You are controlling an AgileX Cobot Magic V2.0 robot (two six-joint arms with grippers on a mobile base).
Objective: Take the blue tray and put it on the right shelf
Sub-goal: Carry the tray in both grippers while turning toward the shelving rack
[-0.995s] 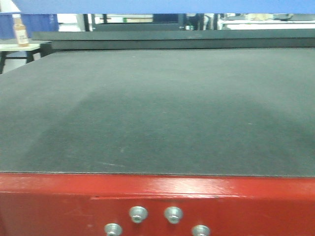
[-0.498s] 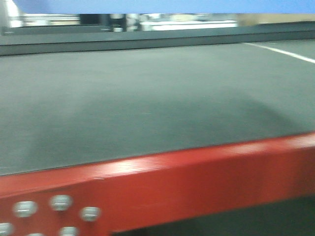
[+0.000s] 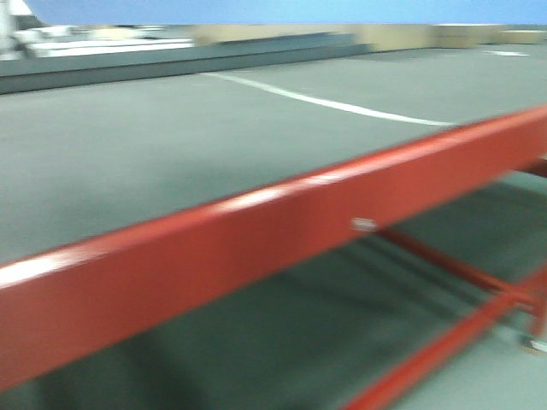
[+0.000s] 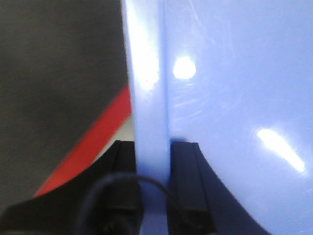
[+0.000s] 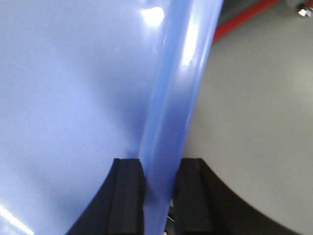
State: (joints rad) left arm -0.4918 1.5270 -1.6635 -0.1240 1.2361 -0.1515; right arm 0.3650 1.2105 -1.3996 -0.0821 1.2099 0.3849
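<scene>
Left claw (image 4: 152, 164) pinched rim of blue tray (image 4: 234, 73). Rim ran upright between black fingers (image 4: 188, 176), one finger on each side. Tray's glossy face spread right of claw. Right claw (image 5: 159, 183) clamped tray's other rim, with tray face (image 5: 63, 98) spread left of claw. Tray spanned between both claws. Beyond left rim: tabletop's dark mat (image 4: 58, 73) and red frame (image 4: 93, 147). Beyond right rim: grey floor (image 5: 254, 112). Front view blurred; red frame (image 3: 256, 231) slanted across it.
</scene>
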